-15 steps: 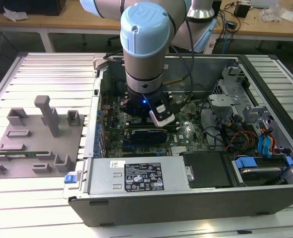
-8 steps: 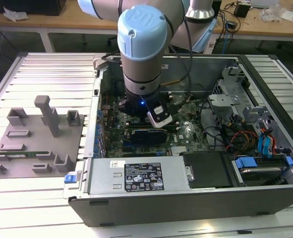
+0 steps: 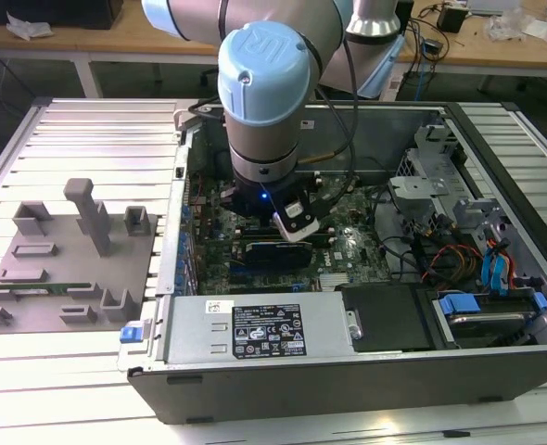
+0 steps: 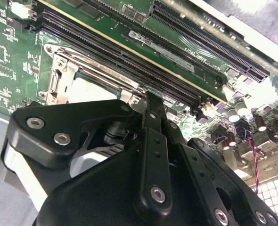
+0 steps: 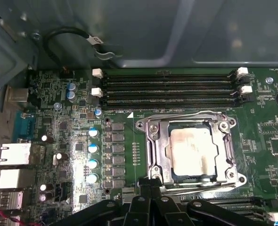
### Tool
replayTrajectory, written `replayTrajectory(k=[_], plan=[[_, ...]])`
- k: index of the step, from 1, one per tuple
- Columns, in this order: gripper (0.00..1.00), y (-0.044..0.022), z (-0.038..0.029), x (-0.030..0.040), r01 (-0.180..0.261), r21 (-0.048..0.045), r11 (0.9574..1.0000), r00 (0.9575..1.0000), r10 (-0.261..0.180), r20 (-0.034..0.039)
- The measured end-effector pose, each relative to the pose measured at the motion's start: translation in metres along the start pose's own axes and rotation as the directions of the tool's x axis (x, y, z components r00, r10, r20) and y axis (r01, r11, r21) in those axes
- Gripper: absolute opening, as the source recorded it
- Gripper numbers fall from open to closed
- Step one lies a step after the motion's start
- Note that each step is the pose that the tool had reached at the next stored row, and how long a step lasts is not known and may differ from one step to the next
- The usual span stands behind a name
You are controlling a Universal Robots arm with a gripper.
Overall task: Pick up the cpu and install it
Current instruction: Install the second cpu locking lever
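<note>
The pincer (image 5: 151,188) hangs just over the socket (image 5: 191,153); it is shut, holding nothing. The cpu (image 5: 194,149) already lies in the socket. A crooked seat could bend pins, and lifting might drag the chip askew.

Behind my slatted metal table (image 3: 79,371) I see wooden benches (image 3: 144,42); cables (image 3: 431,19) lie there, light is bright.

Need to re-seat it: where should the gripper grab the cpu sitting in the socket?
Probably by two opposite pale edges, coming straight down from above. The cpu lies flat, silvery top up, recessed inside the metal socket frame, so a side approach looks blocked. The gripper is just beside the frame.
</note>
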State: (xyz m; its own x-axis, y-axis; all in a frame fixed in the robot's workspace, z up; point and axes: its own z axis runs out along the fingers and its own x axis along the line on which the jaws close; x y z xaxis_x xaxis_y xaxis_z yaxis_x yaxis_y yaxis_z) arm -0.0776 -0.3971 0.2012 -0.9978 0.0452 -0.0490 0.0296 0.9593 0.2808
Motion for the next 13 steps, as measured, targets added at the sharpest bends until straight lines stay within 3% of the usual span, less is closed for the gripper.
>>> replayTrajectory(k=[8,13], plan=[[0.11,-0.0010,0.0034,0.0009,-0.001,-0.0169,0.9999,1.0000,0.001,-0.0005],[0.11,-0.0016,0.0049,0.0034,-0.001,-0.0191,0.9998,1.0000,0.001,-0.0006]])
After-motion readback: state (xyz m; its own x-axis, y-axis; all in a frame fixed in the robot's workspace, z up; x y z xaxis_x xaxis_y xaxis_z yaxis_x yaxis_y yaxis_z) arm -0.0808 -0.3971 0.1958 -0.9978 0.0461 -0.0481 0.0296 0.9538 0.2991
